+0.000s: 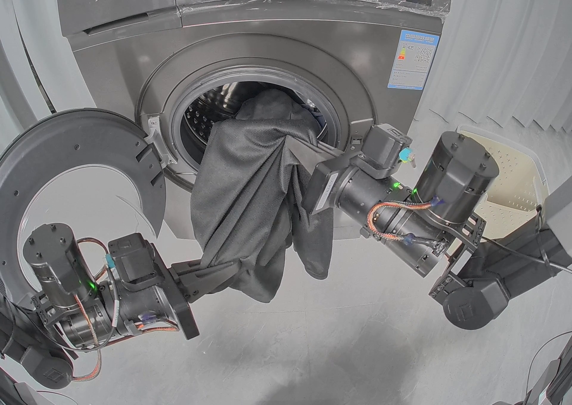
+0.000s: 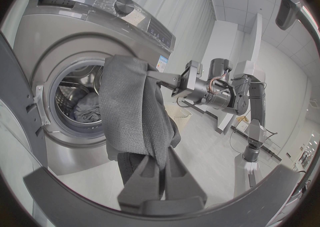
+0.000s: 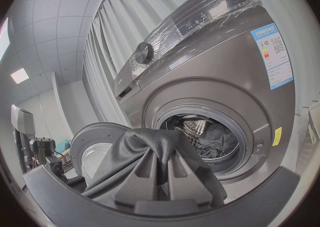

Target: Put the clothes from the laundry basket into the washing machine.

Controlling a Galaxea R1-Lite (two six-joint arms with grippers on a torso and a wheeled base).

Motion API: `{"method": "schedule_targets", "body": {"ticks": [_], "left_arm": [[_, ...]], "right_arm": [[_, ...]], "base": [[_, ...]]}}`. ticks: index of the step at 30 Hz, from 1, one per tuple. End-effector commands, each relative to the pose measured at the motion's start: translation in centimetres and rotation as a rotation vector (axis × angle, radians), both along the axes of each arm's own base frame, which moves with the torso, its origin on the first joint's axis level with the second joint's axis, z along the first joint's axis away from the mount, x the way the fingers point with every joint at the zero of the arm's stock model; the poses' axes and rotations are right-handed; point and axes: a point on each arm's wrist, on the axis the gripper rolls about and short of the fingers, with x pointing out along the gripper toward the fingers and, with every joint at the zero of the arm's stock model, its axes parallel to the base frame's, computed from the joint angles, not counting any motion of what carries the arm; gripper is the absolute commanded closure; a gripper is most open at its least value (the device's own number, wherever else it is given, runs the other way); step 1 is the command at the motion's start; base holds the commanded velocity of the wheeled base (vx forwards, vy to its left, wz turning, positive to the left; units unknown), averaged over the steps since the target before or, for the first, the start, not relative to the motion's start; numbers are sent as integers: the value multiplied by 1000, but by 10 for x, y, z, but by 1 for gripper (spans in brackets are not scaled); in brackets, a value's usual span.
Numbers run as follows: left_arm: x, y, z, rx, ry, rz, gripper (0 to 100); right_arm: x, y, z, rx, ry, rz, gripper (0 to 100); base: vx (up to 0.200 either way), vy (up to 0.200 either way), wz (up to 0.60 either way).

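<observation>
right hand clamped on dark garment | washing machine door open

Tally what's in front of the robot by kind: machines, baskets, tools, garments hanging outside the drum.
Washing machine: 1
Laundry basket: 1
Tools: 2, left tool, right tool
Dark garment, held by both: 1
Total: 5

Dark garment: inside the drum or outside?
Outside. The garment hangs before the drum opening, with the right gripper shut on its top and the left gripper shut on its lower edge.
</observation>
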Motion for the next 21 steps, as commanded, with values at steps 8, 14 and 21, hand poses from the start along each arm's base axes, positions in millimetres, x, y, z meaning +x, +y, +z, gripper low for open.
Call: {"method": "schedule_targets", "body": {"ticks": [8,14,21], "left_arm": [[22,-4,-32,55,134,39,0],[47,0,-42,66,157,105,0],[76,4,-49,53,137,164,0]], "right_arm": [[-3,1,6,12,-16,9,100],[-4,0,8,16,-21,9,100],[-4,0,8,14,-23,8,100]], "base": [[0,0,0],[0,0,0],[0,0,0]]}}
